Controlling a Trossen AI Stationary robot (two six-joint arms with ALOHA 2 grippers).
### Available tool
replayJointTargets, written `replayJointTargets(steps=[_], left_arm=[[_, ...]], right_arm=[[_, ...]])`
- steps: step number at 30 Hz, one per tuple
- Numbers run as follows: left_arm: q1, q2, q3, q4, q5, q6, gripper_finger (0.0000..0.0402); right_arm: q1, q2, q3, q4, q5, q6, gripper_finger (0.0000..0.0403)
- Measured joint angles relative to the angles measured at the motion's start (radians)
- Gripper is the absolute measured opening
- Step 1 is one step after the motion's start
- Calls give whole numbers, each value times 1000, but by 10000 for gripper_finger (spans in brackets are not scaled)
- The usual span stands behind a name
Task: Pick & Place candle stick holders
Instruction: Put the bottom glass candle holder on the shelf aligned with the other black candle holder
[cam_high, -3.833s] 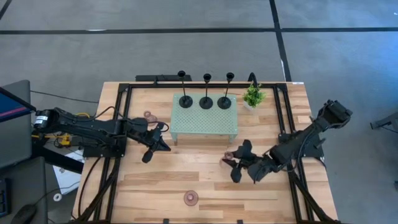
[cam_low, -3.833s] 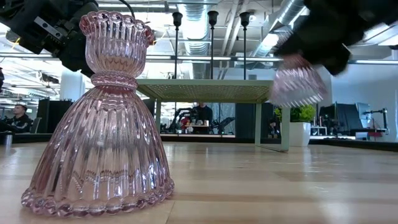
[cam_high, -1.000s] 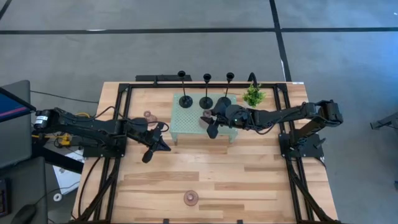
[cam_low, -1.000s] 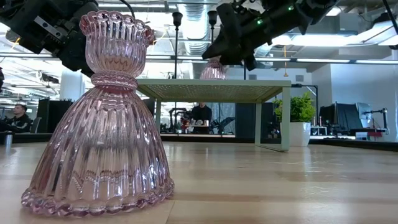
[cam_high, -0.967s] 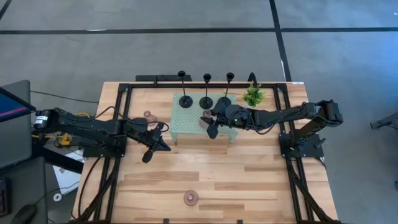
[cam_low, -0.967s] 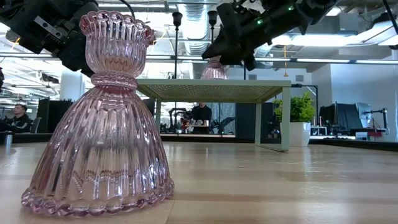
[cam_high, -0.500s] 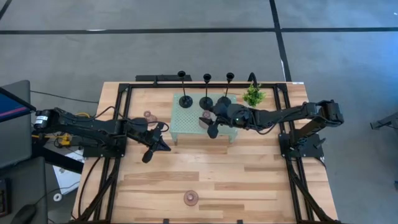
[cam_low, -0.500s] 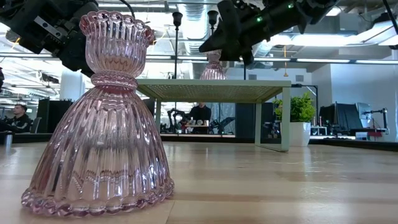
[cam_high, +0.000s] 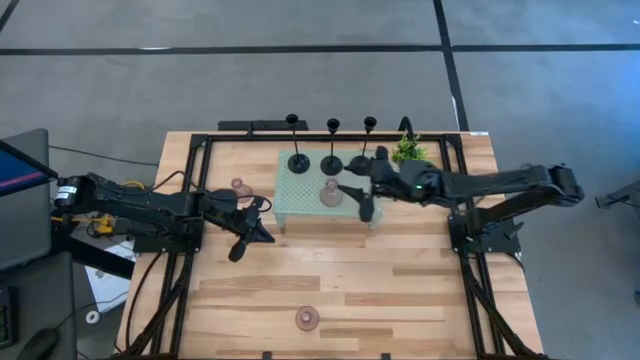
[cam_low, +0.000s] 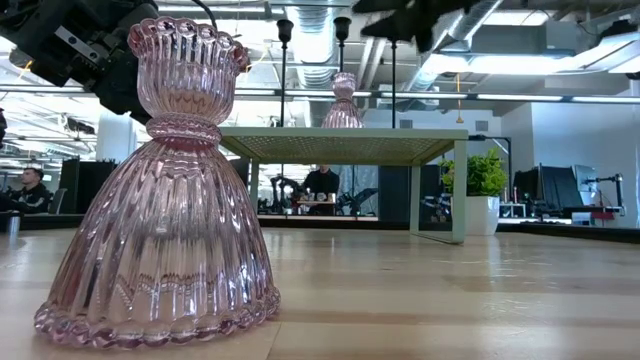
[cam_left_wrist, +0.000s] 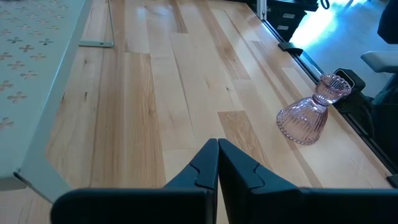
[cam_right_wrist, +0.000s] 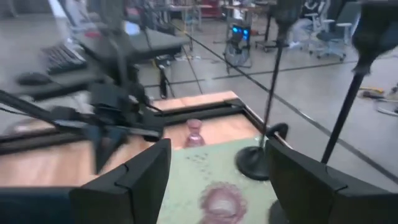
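On the tray (cam_high: 300, 205) we find three stemmed holders (cam_high: 331, 165) along its far edge and one glass holder (cam_high: 329, 194) nearer. Another glass holder (cam_high: 238, 186) stands left of the tray, a third (cam_high: 308, 319) at the table's near edge. A plant (cam_high: 406, 149) stands right.

Green potted plant (cam_high: 406, 151) beside perforated tray (cam_high: 300, 202) (pale green)

Grey floor (cam_high: 300, 80) w/ dark lines, wood table (cam_high: 300, 280), ceiling ducts (cam_low: 320, 40), seated person (cam_low: 322, 185) in bkgd.
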Motion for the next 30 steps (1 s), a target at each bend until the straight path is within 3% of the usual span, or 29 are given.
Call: replayJointTargets(steps=[8, 13, 22, 26, 30], left_arm=[[0, 0, 0, 1, 0, -2, 10], [0, 0, 0, 6, 0, -57, 10], [-114, 0, 0, 14, 0, -106, 10], [-216, 0, -1, 24, 0, -88, 10], [-331, 3, -1, 65, -15, 28, 10]], right_arm=[[166, -155, 0, -282, 0, 149, 249], [303, -167, 0, -387, 26, 247, 249], [493, -16, -1, -374, 182, 384, 249], [534, 83, -1, -276, 211, 393, 249], [558, 186, -1, -136, 211, 393, 249]])
